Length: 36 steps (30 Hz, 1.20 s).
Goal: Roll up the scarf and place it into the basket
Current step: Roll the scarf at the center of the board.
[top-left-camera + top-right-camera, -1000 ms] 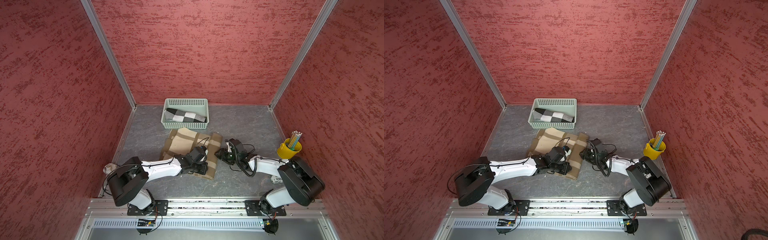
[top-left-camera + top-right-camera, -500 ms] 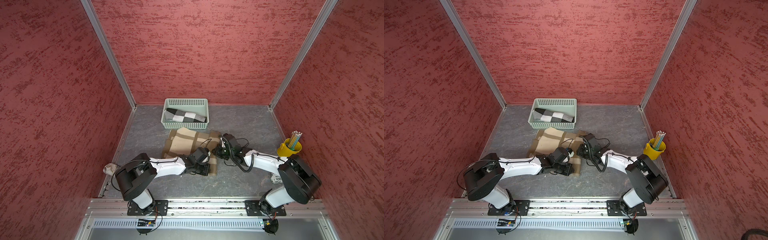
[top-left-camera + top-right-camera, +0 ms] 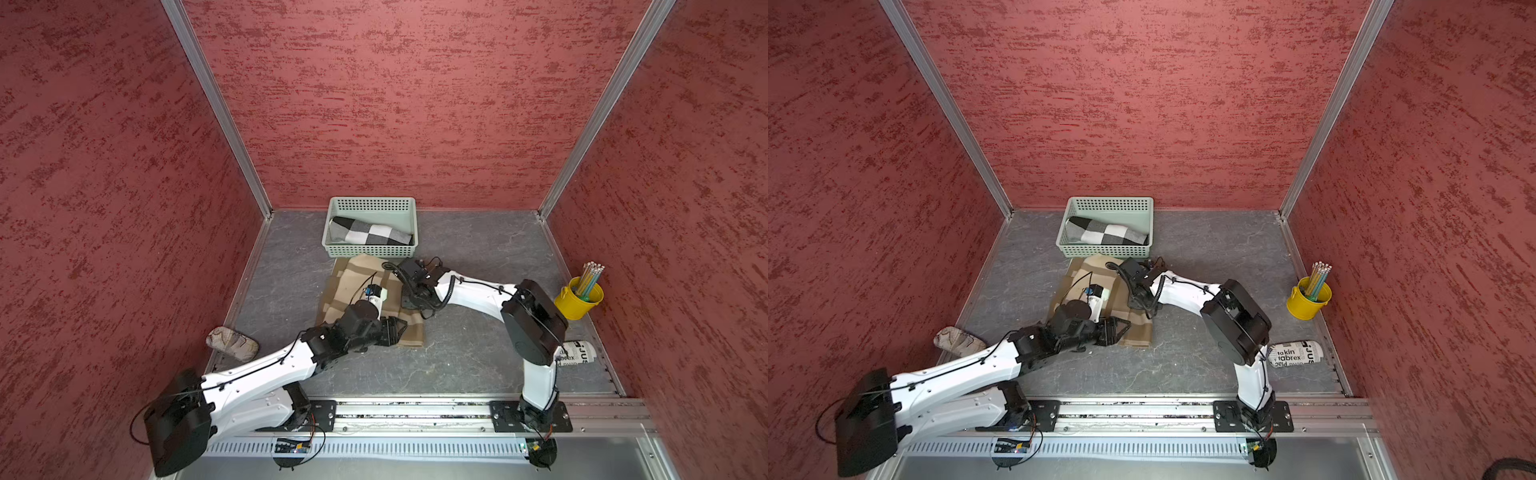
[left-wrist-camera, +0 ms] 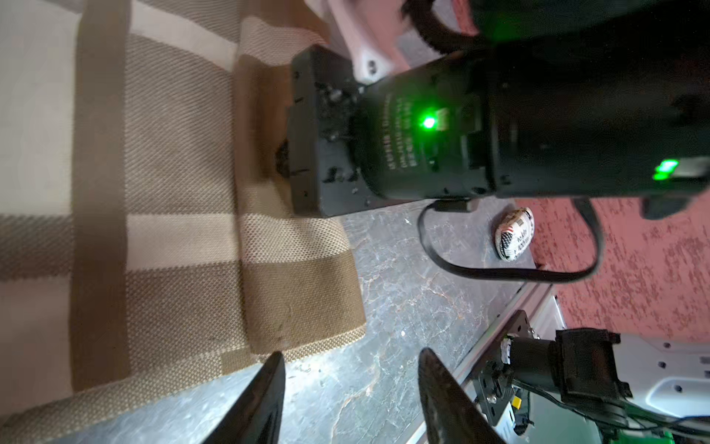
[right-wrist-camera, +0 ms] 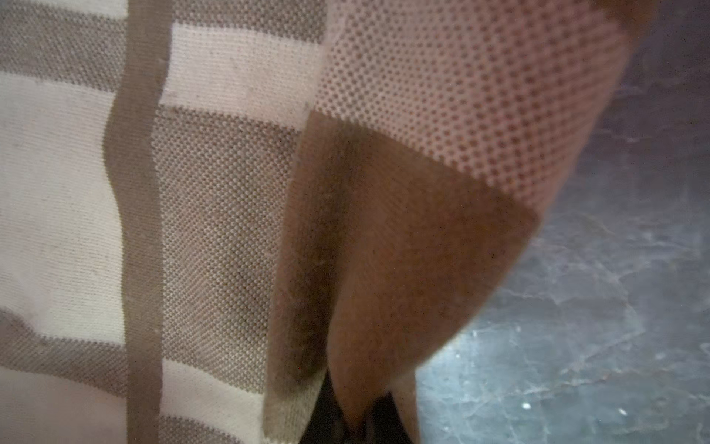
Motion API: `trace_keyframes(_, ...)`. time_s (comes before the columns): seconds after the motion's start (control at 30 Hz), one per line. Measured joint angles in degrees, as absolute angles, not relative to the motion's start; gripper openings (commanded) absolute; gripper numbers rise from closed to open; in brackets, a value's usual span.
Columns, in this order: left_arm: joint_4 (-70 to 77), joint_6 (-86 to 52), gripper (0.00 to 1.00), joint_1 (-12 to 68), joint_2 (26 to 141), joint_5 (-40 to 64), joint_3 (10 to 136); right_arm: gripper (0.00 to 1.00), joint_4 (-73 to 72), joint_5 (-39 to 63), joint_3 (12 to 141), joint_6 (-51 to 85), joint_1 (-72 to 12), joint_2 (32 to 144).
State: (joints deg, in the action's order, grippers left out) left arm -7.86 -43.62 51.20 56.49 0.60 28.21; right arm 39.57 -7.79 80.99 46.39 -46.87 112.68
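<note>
The right jaws were pressed together on a fold of the beige, tan and brown striped woven scarf point(image 5: 215, 192). The pinched cloth rose from the flat part into them like a small tent. Just beside them lay the bare grey marbled tabletop point(image 5: 576, 307).

The left jaws were spread and held nothing. In the left wrist view, one tip sat at the hem of the scarf point(image 4: 173, 153) and its partner stood over bare tabletop point(image 4: 403, 307). The right jaws stood just ahead of the left jaws, at the same long edge of the cloth.

In both top views the scarf point(image 3: 345, 286) point(image 3: 1138, 328) lay mostly flat beneath both pairs of jaws. The white left arm point(image 3: 270, 365) and white right arm point(image 3: 478, 291) reached in over it.

Just beyond the right jaws, at the scarf's far end, stood the shallow rectangular pale mint-green perforated plastic basket point(image 3: 370, 208) point(image 3: 1108, 203). A rolled black, white and grey checked cloth point(image 3: 370, 235) lay inside it.

Well away from the right jaws, on the outer side of the right arm, were a small yellow bucket of pencils point(image 3: 577, 301) and a white roll printed with black letters point(image 3: 1293, 353).
</note>
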Motion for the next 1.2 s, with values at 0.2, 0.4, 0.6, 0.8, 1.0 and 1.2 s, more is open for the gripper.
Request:
trace_keyframes(0.2, -13.63, -48.62, 0.49, 49.50, 46.44, -6.76, 23.57, 0.29, 42.92, -8.60, 85.58, 46.22, -48.03, 115.07)
trace_keyframes(0.4, -13.98, -43.35, 0.71, 46.52, 50.39, -4.78, 26.09, 0.33, 40.47, -5.93, 85.54, 46.15, -47.48, 114.48)
trace_keyframes(0.6, -11.97, -34.61, 0.77, 54.11, 60.75, -6.09, 29.85, 0.33, 34.17, 0.03, 83.15, 45.95, -44.73, 111.61)
trace_keyframes(0.8, -10.35, -30.55, 0.79, 57.32, 72.03, -12.53, 37.06, 0.32, 29.32, 4.78, 83.02, 45.93, -42.87, 111.33)
trace_keyframes(1.0, -10.20, -32.14, 0.62, 55.46, 78.87, -15.53, 40.95, 0.32, 26.83, 7.18, 83.02, 45.63, -42.81, 111.33)
trace_keyframes(1.2, -8.69, -35.40, 0.04, 51.35, 78.41, -13.28, 39.00, 0.35, 24.71, 8.82, 81.58, 45.52, -41.50, 111.46)
